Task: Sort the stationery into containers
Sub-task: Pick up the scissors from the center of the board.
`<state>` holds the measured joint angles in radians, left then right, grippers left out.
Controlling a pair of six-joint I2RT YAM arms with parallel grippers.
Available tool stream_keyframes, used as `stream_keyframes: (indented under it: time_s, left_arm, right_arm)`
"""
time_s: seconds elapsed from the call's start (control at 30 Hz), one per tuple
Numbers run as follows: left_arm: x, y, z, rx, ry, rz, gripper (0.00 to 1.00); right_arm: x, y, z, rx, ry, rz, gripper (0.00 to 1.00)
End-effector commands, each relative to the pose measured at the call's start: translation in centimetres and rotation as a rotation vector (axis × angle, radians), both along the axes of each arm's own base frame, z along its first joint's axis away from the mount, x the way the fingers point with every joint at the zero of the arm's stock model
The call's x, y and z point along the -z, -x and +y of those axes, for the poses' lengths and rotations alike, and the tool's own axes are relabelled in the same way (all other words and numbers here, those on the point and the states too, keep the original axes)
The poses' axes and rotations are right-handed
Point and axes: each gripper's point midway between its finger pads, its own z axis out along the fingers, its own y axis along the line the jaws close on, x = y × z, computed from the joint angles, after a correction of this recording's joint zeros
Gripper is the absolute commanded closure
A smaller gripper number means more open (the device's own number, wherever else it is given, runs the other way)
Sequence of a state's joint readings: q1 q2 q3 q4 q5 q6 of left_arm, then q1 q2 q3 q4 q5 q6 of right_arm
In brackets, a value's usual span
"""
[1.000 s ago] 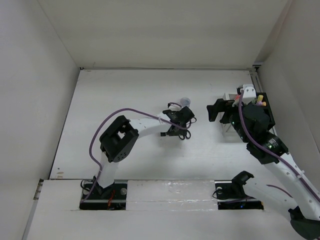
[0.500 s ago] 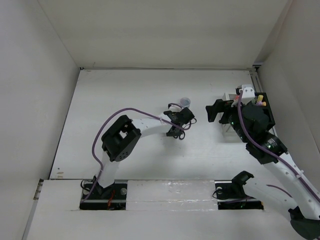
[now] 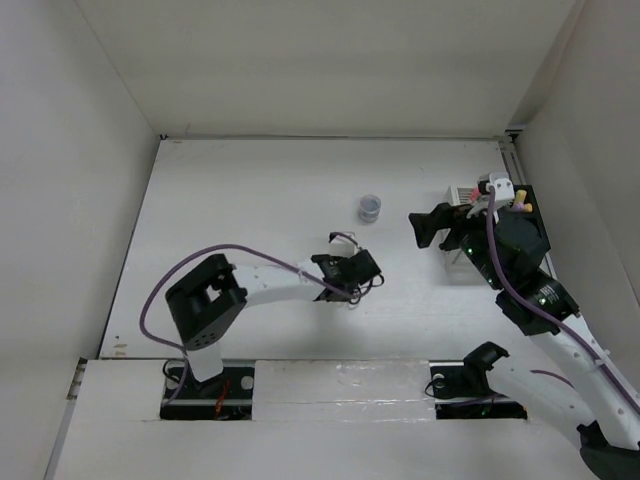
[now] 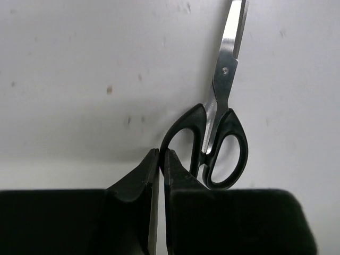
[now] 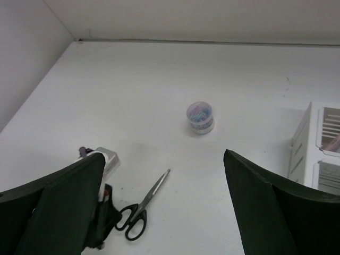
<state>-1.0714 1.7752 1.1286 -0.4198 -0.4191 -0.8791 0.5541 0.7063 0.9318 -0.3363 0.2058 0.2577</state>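
On the table (image 4: 79,79), scissors (image 4: 217,108) lie beside the left gripper (image 4: 161,154).

White table (image 3: 250,190), flecked with small dark specks (image 4: 109,90) in the left wrist view. Plain white walls (image 3: 300,60) closing in at nine, twelve and three o'clock. Glossy white strip (image 3: 340,375) along the six o'clock edge.

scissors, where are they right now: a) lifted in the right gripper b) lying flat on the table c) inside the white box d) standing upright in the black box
b: the right wrist view shows the scissors lying flat on the table, blades closed, clear of the white box. The right gripper is open and holds nothing.
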Motion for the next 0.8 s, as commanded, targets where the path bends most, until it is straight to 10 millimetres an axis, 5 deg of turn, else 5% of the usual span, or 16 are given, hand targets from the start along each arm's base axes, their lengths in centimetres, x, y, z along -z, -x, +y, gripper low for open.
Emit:
stream_keyframes:
  time_s: [0.0,0.23,0.4,0.5,0.77]
  left_arm:
    - [-6.1,0.8,1.8,-0.029,0.059,-0.158,1.00]
    - [-12.0,0.2,5.1,-0.046,0.170,-0.349,1.00]
    - [-16.6,-0.5,5.5,-0.020,0.262,-0.482,1.00]
    - [-19.4,-0.8,5.6,-0.006,0.319,-0.550,1.00]
    - [-21.7,-0.8,5.3,0.020,0.382,-0.600,1.00]
  right_arm:
    - [-1.3,0.6,2.1,-0.136,-0.057,-0.081,0.00]
    - [-1.0,0.6,7.0,-0.385,-0.116,-0.088,0.00]
    - [-3.7,3.1,10.1,-0.609,-0.268,-0.159,0.00]
    - [-2.7,2.8,11.3,-0.657,-0.287,-0.105,0.00]
    - [-0.4,0.4,13.6,-0.671,-0.364,-0.009,0.03]
